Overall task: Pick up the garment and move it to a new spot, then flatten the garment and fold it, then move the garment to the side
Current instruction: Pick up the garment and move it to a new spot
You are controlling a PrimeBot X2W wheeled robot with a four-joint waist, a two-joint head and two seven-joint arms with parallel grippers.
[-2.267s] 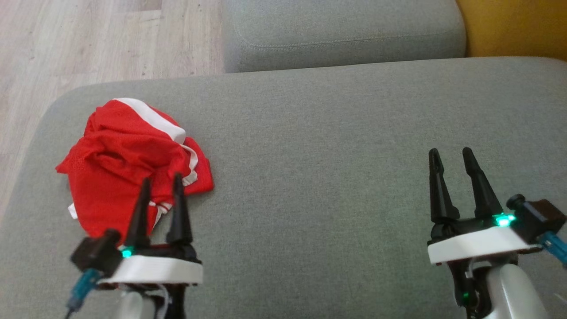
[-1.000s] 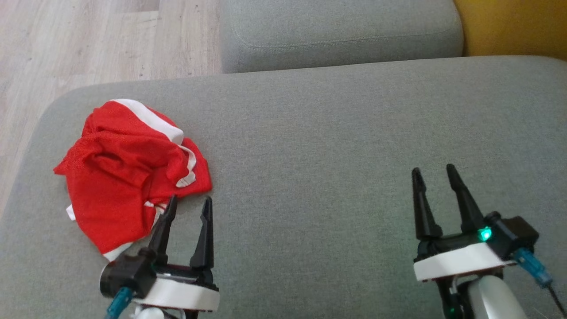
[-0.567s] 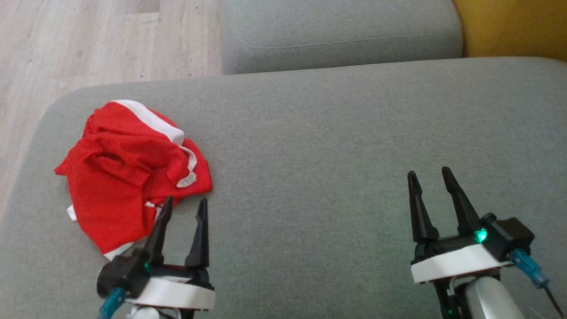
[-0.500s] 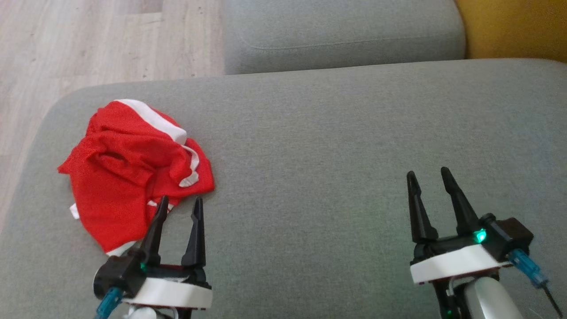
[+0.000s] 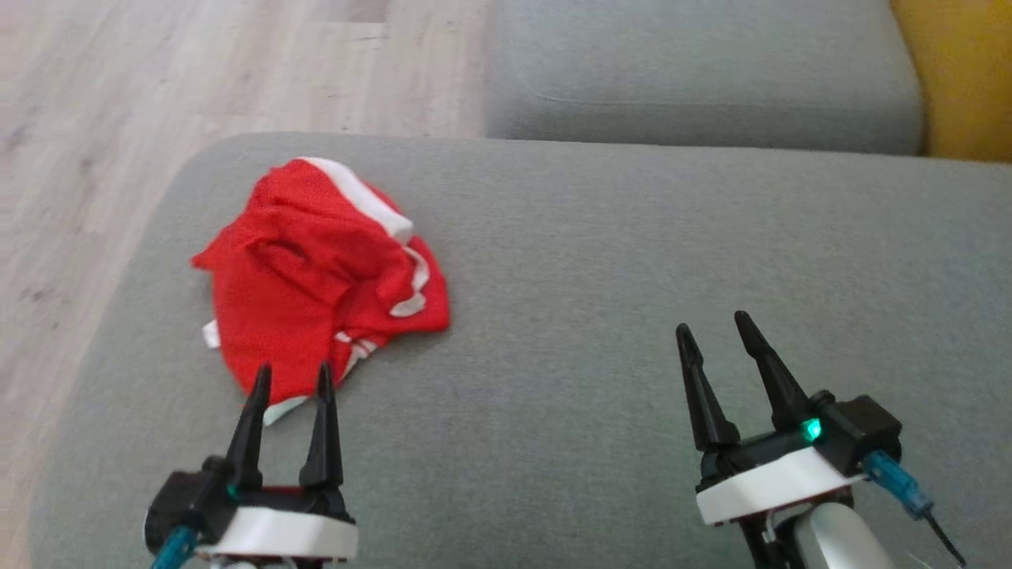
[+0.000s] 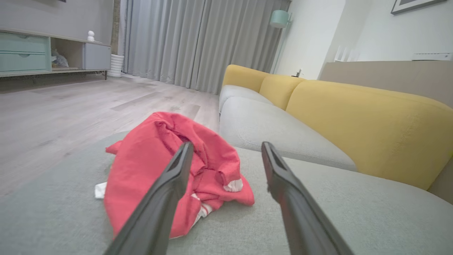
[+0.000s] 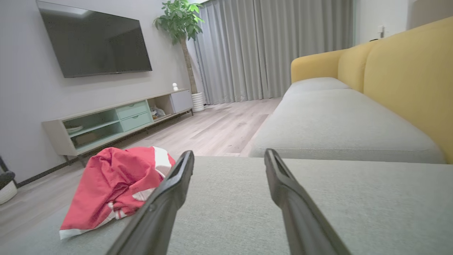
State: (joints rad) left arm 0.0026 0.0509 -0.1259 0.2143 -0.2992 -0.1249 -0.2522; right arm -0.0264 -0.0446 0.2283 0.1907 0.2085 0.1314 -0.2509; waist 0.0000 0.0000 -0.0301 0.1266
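Pincer check: left pincer [image 5: 293, 367] parted, empty, tips at the near edge of the garment [image 5: 316, 269], contact not discernible; right pincer [image 5: 713, 322] parted, empty, over bare grey cushion [image 5: 601, 261], well apart from the garment. Garment is red with white trim and lies crumpled in a heap on the cushion near its left end. Beyond: second cushion [image 5: 696, 71], yellow backrest [image 5: 968, 87], wood floor [image 5: 118, 118].
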